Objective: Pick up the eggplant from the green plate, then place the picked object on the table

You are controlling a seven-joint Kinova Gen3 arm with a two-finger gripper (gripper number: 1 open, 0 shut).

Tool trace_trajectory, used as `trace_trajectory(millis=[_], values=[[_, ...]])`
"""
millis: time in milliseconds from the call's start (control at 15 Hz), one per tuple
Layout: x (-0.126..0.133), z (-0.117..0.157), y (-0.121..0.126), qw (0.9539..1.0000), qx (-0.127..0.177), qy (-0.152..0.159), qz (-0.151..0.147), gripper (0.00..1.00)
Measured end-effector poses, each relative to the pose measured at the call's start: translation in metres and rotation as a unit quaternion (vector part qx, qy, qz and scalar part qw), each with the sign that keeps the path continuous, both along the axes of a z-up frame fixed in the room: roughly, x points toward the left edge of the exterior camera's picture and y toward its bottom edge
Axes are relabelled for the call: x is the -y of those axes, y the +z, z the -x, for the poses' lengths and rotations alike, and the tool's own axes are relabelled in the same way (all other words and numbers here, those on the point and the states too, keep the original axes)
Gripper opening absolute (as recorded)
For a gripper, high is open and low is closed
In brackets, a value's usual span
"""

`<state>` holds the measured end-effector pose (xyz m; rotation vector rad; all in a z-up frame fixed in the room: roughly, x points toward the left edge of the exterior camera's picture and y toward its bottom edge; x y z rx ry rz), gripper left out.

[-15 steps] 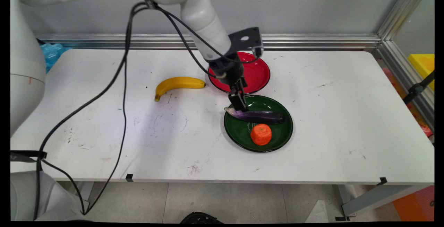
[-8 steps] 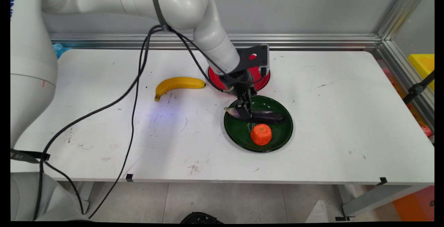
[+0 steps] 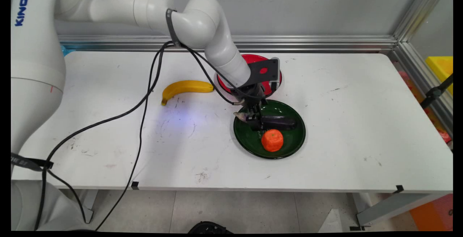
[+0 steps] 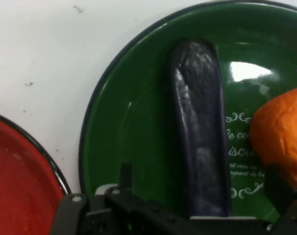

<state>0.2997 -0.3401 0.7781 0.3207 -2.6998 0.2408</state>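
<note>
A dark purple eggplant lies across a green plate, with an orange fruit on the same plate just in front of it. My gripper is low over the eggplant's left, stem end. In the hand view the eggplant runs up from between my two fingers, which stand on either side of it, apart from its skin. The gripper is open. The orange fruit sits close to the right finger, on the green plate.
An empty red plate lies just behind the green one, partly hidden by my wrist; its rim shows at the hand view's lower left. A yellow banana lies on the white table to the left. Black cables hang across the table's left half.
The gripper has come down from above the plate's rim to straddle the eggplant's left end. Eggplant, orange fruit and banana have stayed in place.
</note>
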Motion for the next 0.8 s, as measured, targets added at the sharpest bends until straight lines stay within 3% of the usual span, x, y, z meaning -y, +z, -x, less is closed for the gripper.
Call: trace_trajectory(millis=[133, 200, 800], values=[[0.0, 0.001, -0.005, 1.0, -0.002, 0.005, -0.002, 1.0], [0.0, 0.001, -0.007, 1.0, -0.003, 0.007, -0.004, 0.0], [-0.002, 0.001, -0.008, 0.9992, -0.017, 0.029, -0.021, 0.0]])
